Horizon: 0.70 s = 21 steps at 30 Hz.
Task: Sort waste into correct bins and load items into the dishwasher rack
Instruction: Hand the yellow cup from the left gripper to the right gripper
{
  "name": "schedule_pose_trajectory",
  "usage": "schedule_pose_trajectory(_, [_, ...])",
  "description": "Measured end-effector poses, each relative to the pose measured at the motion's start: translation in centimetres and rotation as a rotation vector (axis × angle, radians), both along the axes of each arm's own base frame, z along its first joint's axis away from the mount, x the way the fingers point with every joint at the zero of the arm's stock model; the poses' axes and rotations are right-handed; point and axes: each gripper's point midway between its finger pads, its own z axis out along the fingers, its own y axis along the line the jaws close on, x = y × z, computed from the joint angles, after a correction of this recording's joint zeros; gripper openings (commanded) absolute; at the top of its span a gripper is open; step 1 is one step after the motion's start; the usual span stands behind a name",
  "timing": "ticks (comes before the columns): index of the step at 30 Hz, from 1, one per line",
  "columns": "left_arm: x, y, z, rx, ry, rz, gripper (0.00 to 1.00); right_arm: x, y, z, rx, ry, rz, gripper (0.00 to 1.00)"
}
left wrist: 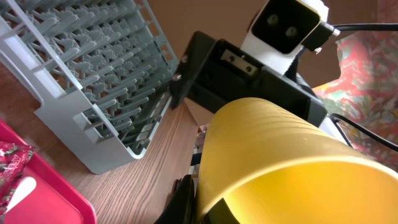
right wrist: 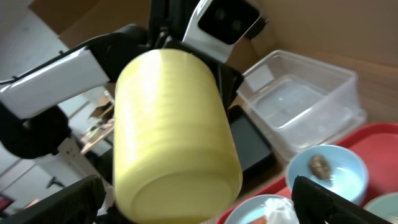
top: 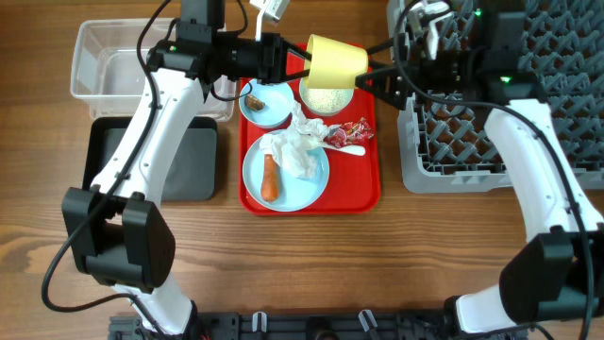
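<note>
Yellow, smooth cylindrical cup point(top: 335, 64), seen overhead, hangs tilted above the glossy red tray point(top: 363, 184), pinched by the left fingers point(top: 288, 59); left wrist: its hollow mouth near the grey pegged rack point(left wrist: 93, 81); right wrist: its round base between the spread right fingers point(right wrist: 339, 202).

No readable text or labels, print on the red wrapper point(top: 351, 132) perhaps lettering, too small
</note>
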Motion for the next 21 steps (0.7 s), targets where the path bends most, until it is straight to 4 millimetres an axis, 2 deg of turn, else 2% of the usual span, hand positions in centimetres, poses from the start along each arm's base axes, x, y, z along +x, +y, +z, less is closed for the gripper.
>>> schedule_pose_trajectory(3, [0.0, 0.0, 0.2, -0.007, -0.009, -0.005, 0.04, -0.4, 1.1, 0.2, 0.014, -0.032, 0.047, 0.86])
schedule_pose_trajectory(7, [-0.1, -0.1, 0.3, -0.013, -0.016, -0.011, 0.04, -1.1, 2.1, 0.7, 0.027, -0.07, 0.089, 0.83])
schedule_pose_trajectory(11, [-0.3, -0.2, 0.4, -0.018, -0.015, -0.02, 0.04, -1.3, 2.2, 1.5, 0.048, -0.136, 0.119, 0.76])
schedule_pose_trajectory(17, [-0.6, -0.2, 0.7, -0.034, -0.015, -0.039, 0.04, -1.2, 2.1, 1.7, 0.053, -0.136, 0.122, 0.6])
schedule_pose_trajectory(21, [-0.6, -0.2, 0.7, -0.035, -0.021, -0.041, 0.08, -1.2, 2.1, 1.7, 0.053, -0.126, 0.121, 0.57])
